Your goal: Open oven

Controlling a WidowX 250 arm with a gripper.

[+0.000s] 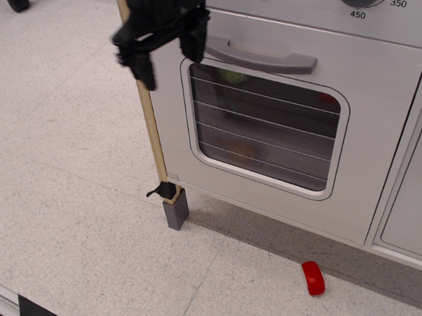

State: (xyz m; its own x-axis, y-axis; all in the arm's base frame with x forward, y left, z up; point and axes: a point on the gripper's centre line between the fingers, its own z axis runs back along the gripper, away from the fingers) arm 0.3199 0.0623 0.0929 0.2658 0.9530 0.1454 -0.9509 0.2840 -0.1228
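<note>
- Fingers (144, 66) are standing apart, gripping nothing, as I'm seeing the gripper (170, 56) hovering at the handle's (261, 55) left end.
- Oven (287, 127) is sitting shut, filling the frame's right.
- Red piece (313, 277) is lying on the floor (73, 206) below.

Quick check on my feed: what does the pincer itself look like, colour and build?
The pincer is all black, motion-blurred, with a blocky body and two short, tapered fingers. No markings, cables or coloured parts can be made out on it.
</note>
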